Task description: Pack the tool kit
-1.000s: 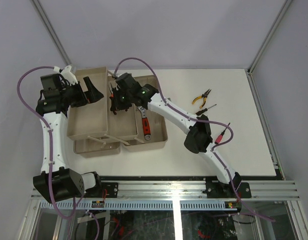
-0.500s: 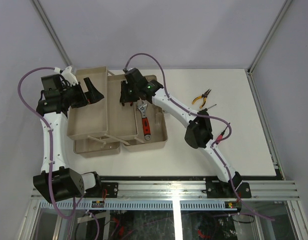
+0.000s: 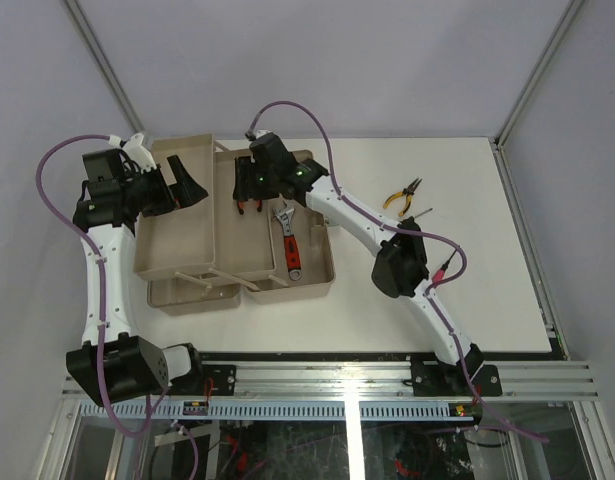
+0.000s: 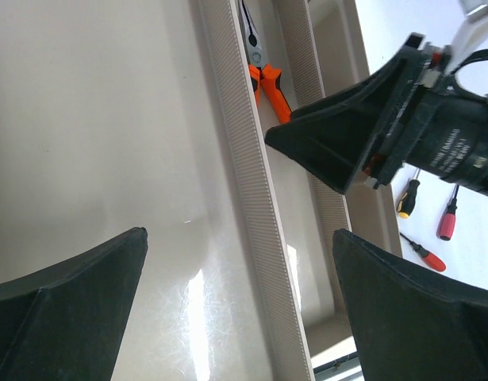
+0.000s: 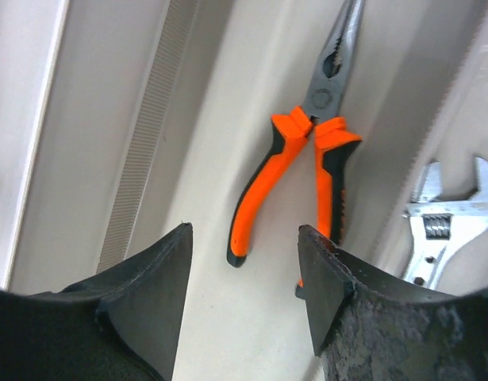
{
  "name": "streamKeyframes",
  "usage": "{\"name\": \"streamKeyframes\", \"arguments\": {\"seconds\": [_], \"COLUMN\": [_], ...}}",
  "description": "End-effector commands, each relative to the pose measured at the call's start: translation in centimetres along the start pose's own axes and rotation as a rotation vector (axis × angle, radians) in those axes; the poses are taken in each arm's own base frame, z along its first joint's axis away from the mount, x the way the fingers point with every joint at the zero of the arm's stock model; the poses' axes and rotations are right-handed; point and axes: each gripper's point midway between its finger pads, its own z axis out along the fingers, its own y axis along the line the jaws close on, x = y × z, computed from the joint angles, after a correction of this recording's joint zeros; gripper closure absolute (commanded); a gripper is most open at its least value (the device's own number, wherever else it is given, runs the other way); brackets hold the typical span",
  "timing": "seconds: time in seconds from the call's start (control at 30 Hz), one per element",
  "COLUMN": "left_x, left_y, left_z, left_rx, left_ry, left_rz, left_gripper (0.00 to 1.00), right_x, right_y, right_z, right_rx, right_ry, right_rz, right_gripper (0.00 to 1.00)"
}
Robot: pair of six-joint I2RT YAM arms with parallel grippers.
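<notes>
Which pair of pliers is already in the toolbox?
The orange-handled pliers, lying in the toolbox under the right gripper. The yellow-handled pair is out on the table.

My overhead camera looks down from behind me across the whole white bench. My right wrist camera sits close above the orange-handled long-nose pliers in the beige plastic tray; my left wrist camera catches those same pliers from farther off, at a slant.
</notes>
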Motion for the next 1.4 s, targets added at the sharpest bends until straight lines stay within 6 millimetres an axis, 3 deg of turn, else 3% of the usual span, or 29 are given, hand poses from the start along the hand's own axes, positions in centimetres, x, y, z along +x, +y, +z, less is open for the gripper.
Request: {"name": "streamKeyframes", "arguments": {"seconds": [0.0,0.07,0.13,0.27,0.33,0.4,0.47,0.53,0.67,0.97,1.13,1.37], "left_x": [-0.4,-0.4,-0.5,-0.7,-0.7,-0.7,-0.6,-0.6,-0.7,-0.6,-0.6,-0.4], "left_y": [-0.1,-0.1,-0.1,-0.2,-0.3,-0.3,-0.4,-0.4,-0.4,-0.3,-0.3,-0.3], "left_z": [0.1,0.2,0.2,0.3,0.3,0.3,0.4,0.3,0.2,0.0,-0.1,-0.2], "left_rx": [0.018,0.02,0.023,0.029,0.032,0.035,0.037,0.039,0.033,0.025,0.023,0.022], "left_ry": [-0.018,-0.017,-0.015,-0.016,-0.017,-0.015,-0.012,-0.012,-0.017,-0.015,-0.014,-0.007], "left_rz": [0.017,0.018,0.016,0.017,0.017,0.014,0.011,0.01,0.017,0.026,0.028,0.032], "left_gripper": [0.0,0.0,0.0,0.0,0.0,0.0,0.0,0.0,0.0,0.0,0.0,0.0], "right_x": [-8.4,-11.5,-14.3,-17.3,-16.5,-13.9,-10.4,-7.4,-2.6,6.0,7.4,6.2], "right_y": [1.9,0.0,-3.8,-15.2,-21.7,-27.8,-32.4,-35.5,-38.2,-41.2,-42.6,-44.3], "right_z": [-8.4,-11.4,-14.3,-19.6,-21.3,-22.4,-22.6,-22.2,-20.8,-18.5,-18.4,-18.4], "right_rx": [0.013,0.084,0.184,0.458,0.609,0.737,0.813,0.842,0.873,0.907,0.917,0.907], "right_ry": [-0.229,-0.314,-0.386,-0.428,-0.372,-0.266,-0.148,-0.074,0.042,0.27,0.294,0.255], "right_rz": [-0.067,-0.069,-0.049,0.069,0.15,0.254,0.339,0.389,0.426,0.493,0.52,0.534], "right_gripper": [0.37,0.36,0.35,0.37,0.37,0.37,0.37,0.38,0.4,0.39,0.39,0.39]}}
